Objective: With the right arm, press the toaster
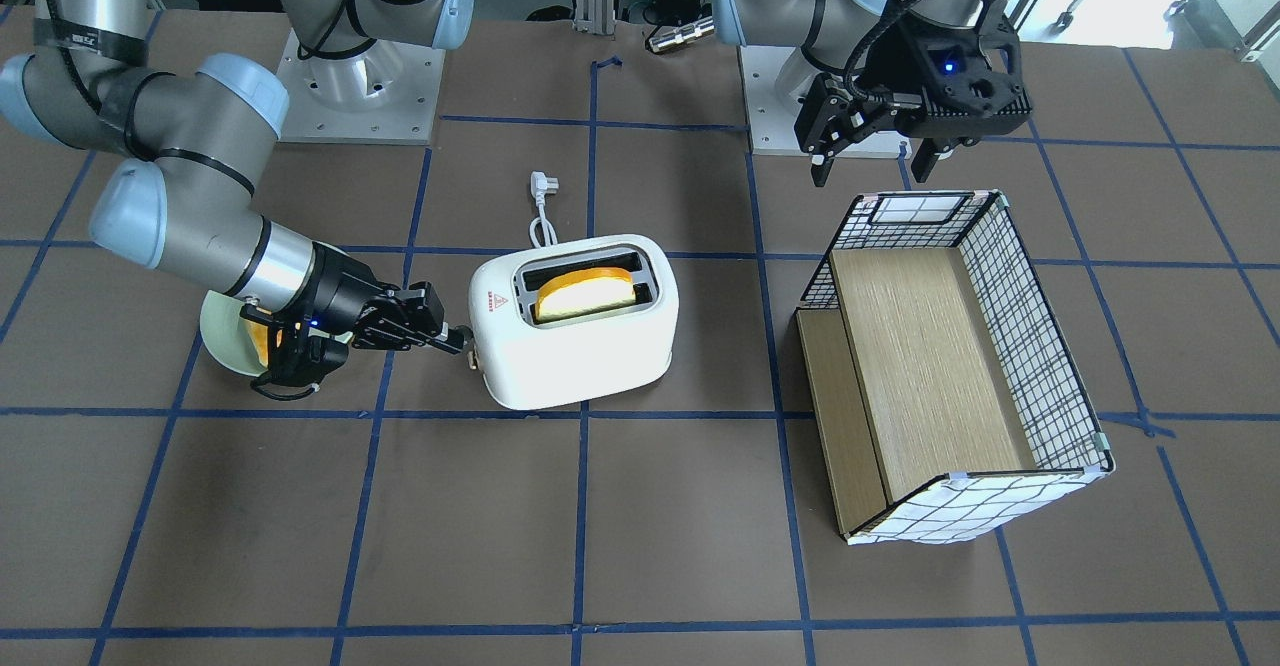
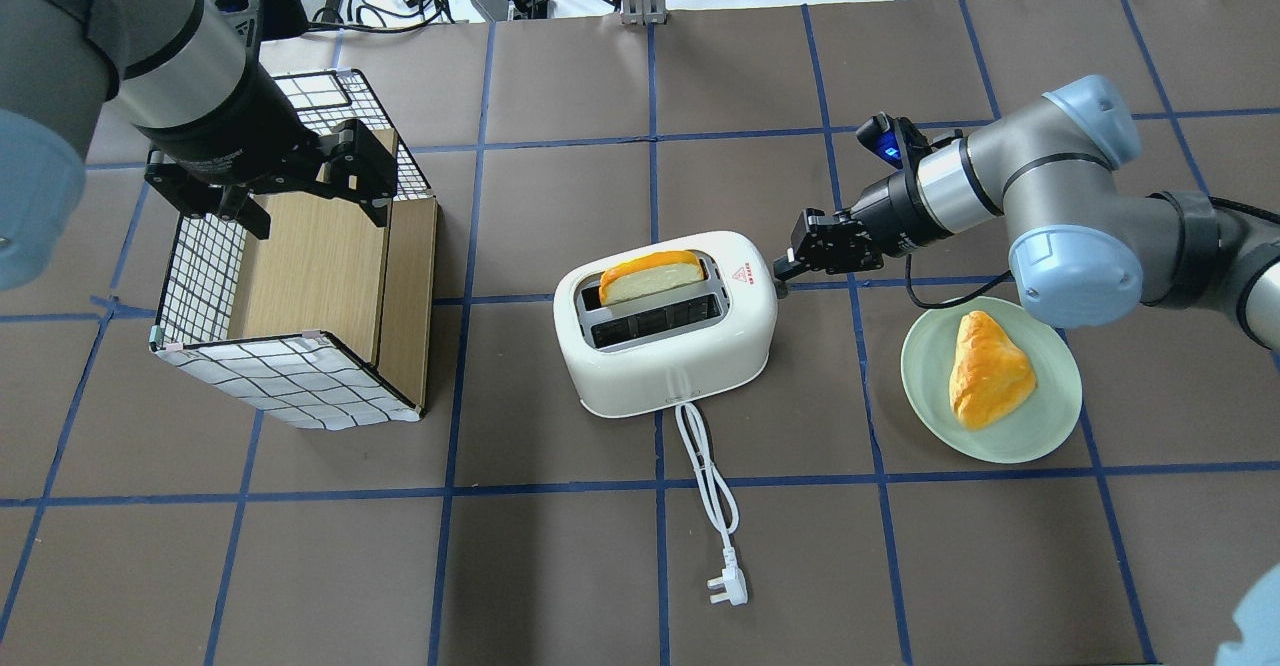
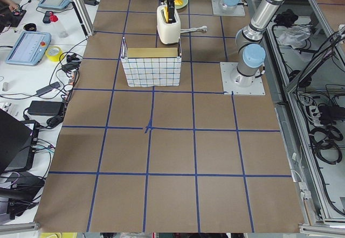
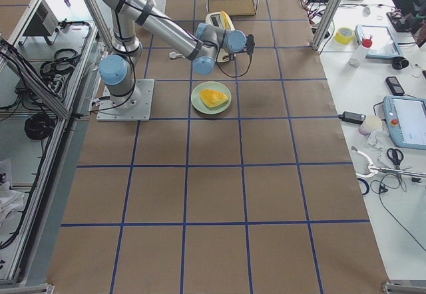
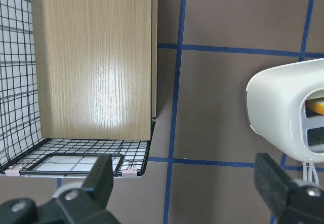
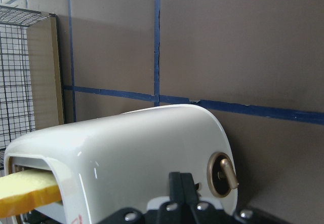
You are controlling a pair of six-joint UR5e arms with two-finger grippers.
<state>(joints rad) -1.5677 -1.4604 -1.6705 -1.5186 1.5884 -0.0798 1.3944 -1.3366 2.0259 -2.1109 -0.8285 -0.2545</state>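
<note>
The white two-slot toaster [image 1: 590,356] stands mid-table with a yellow bread slice [image 1: 585,294] in one slot. It also shows in the overhead view [image 2: 680,356] and in the right wrist view [image 6: 142,148]. My right gripper [image 1: 455,338] is shut, its fingertips [image 6: 181,183] right at the toaster's end face, above a brass knob [image 6: 224,174]. I cannot make out the lever there. My left gripper [image 1: 870,161] is open and empty, held above the rear edge of the checked box [image 1: 940,356].
A pale green plate [image 2: 920,366] holding a piece of bread [image 2: 990,381] lies under my right forearm. The toaster's white cord and plug [image 2: 728,586] trail toward the robot's side. The checked wire-and-wood box [image 2: 300,266] lies on its side to the toaster's left.
</note>
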